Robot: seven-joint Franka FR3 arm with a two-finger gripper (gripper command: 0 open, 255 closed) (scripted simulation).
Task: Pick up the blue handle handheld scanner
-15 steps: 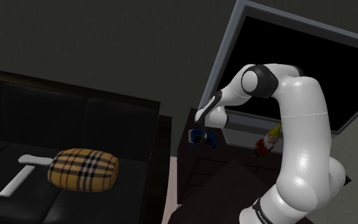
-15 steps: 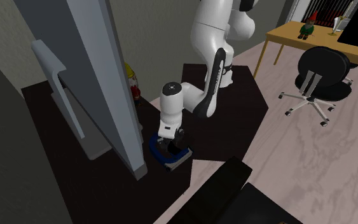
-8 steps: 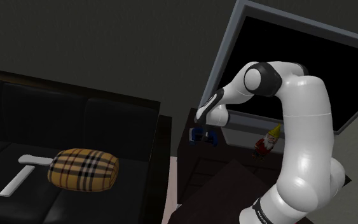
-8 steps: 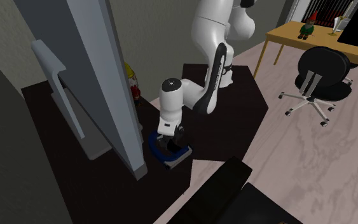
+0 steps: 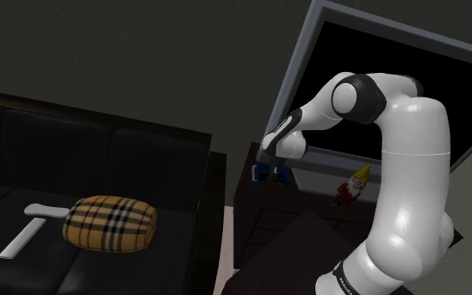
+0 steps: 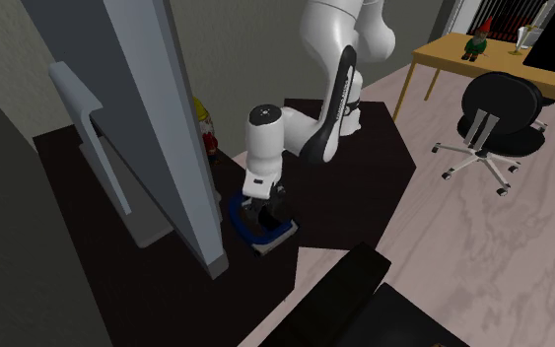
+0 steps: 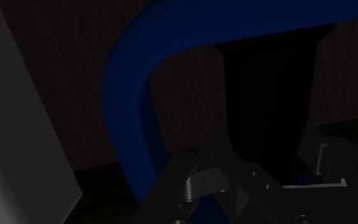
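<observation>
I'm watching the gripper (image 6: 263,210) bearing straight down on the scanner (image 6: 247,234), its black fingers clamping the dark body while blue is showing on either side of them. The scanner is sitting near the edge of the dark cabinet (image 6: 88,256), just beside the foot of the big grey screen (image 6: 137,108). Whether it is resting on the top or hanging just clear of it, I'm not able to tell.

For writing, I'm only getting a small line of lettering on the lowest link of the arm (image 5: 410,168) in the shoulder view, and it is too small to read.

The wrist view is giving me the blue handle (image 7: 128,108) up close, curving like a hook beside the scanner's black body, with a grey panel (image 7: 12,140) alongside.

The shoulder view is showing the screen's black face and a red gnome (image 5: 353,188) standing in front of it. It is also showing a black sofa (image 5: 100,159) carrying a plaid cushion (image 5: 110,223), with a pale flat bar (image 5: 20,239) just beside the cushion.

The second exterior view is looking from behind the screen, so I'm getting its grey back. Farther off, it is showing an office chair (image 6: 500,116) on pale floor. Past the chair a desk (image 6: 443,54) is holding a second gnome (image 6: 478,43) and a glass (image 6: 518,37).
</observation>
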